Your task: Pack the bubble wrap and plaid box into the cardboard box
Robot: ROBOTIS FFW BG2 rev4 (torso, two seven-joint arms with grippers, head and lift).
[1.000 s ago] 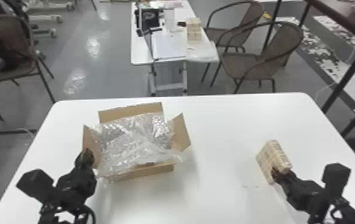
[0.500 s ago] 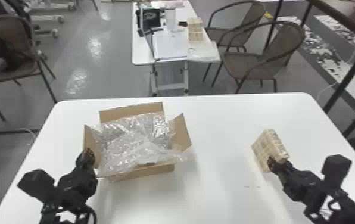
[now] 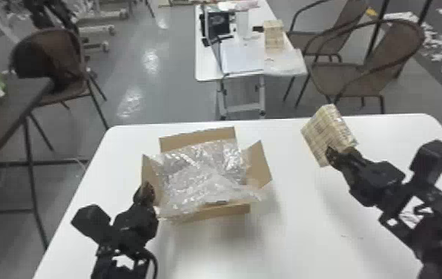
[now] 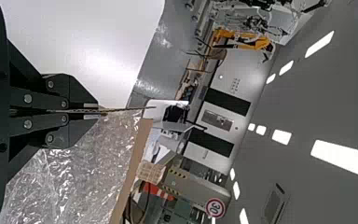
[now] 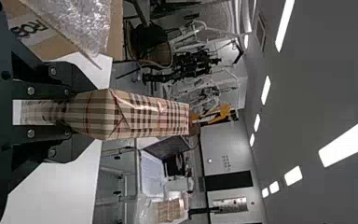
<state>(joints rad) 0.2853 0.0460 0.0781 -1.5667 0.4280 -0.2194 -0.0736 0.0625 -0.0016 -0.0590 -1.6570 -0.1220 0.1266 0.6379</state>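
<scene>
The open cardboard box (image 3: 222, 214) stands on the white table, with clear bubble wrap (image 3: 198, 174) inside, spilling over its near edge. At its left side, my left gripper (image 3: 147, 191) holds the flap; in the left wrist view that gripper (image 4: 91, 111) is shut on the thin cardboard, beside the bubble wrap (image 4: 79, 172). To the right of the box, my right gripper (image 3: 337, 155) holds the tilted plaid box (image 3: 322, 130) above the table. In the right wrist view the plaid box (image 5: 144, 116) is clamped between the fingers of this gripper (image 5: 70, 112).
The white table (image 3: 298, 237) has bare surface between the cardboard box and the right arm. Beyond its far edge stand a second table (image 3: 206, 66) with goods on it and brown chairs (image 3: 346, 78). A dark table (image 3: 5, 111) is at the far left.
My right gripper has raised the plaid box and carried it leftward and toward the table's far side. The head view has swung left. My left gripper keeps its place at the flap.
</scene>
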